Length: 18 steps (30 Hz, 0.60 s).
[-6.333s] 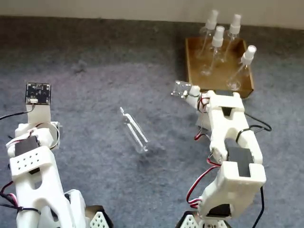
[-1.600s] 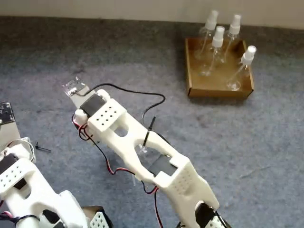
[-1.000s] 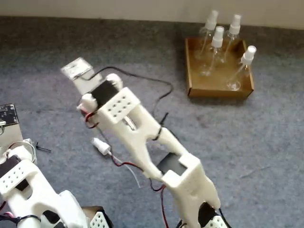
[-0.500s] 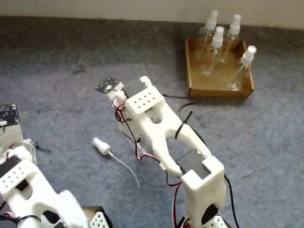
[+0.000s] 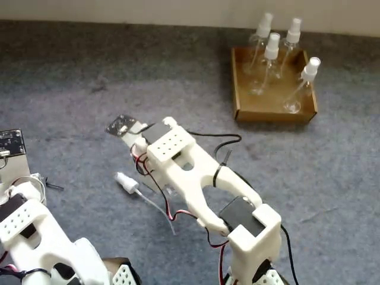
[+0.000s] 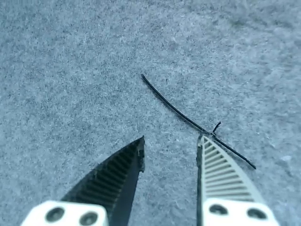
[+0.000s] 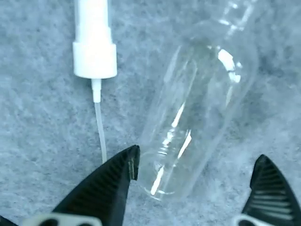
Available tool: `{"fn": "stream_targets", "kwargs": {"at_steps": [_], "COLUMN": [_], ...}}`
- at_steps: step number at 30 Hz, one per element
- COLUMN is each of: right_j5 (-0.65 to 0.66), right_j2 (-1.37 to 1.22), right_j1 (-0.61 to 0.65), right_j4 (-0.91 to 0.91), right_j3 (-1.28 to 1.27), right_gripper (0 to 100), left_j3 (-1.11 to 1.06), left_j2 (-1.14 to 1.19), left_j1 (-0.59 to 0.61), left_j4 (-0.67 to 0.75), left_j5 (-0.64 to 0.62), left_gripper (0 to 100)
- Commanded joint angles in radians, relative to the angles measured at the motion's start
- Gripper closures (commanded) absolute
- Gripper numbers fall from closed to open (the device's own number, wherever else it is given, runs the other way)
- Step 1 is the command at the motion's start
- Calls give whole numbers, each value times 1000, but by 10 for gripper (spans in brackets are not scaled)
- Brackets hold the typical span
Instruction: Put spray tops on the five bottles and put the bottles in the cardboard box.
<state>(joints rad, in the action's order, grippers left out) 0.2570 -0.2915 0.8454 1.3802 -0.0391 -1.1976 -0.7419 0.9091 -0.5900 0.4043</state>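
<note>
A clear bottle (image 7: 202, 99) without a top lies on its side on the grey carpet. A white spray top (image 7: 95, 42) with its thin tube (image 7: 99, 129) lies close beside it. My right gripper (image 7: 197, 160) hangs open just above the bottle's base end, one finger on each side, holding nothing. In the high view the right arm (image 5: 178, 160) covers the bottle, and the spray top (image 5: 126, 182) lies to its left. The cardboard box (image 5: 273, 114) at the back right holds several capped bottles (image 5: 270, 59). My left gripper (image 6: 171, 141) is open over bare carpet.
A black cable tie (image 6: 188, 120) lies on the carpet just ahead of the left gripper's fingertips; the tie (image 5: 52, 186) also shows near the left arm (image 5: 29, 225). Open carpet lies between the right arm and the box.
The right arm swung from the far left back toward the middle, leaving the spray top on the carpet, and now sits lower over the bottle. The left arm moved a little to the left.
</note>
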Motion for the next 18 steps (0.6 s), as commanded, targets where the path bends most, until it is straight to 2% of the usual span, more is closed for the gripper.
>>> {"fn": "stream_targets", "kwargs": {"at_steps": [1, 10, 18], "right_j5": [-48, -49, -49], "right_j2": [8, 19, 8], "right_j1": [22, -2, -8], "right_j4": [-74, -162, -367], "right_j3": [1, 16, 35], "right_gripper": [657, 657, 658], "left_j3": [5, 5, 5], "left_j2": [-24, -24, -24], "left_j1": [-25, -22, -19], "left_j4": [12, 12, 15], "left_j5": [3, 5, 6], "left_gripper": [818, 818, 818]}}
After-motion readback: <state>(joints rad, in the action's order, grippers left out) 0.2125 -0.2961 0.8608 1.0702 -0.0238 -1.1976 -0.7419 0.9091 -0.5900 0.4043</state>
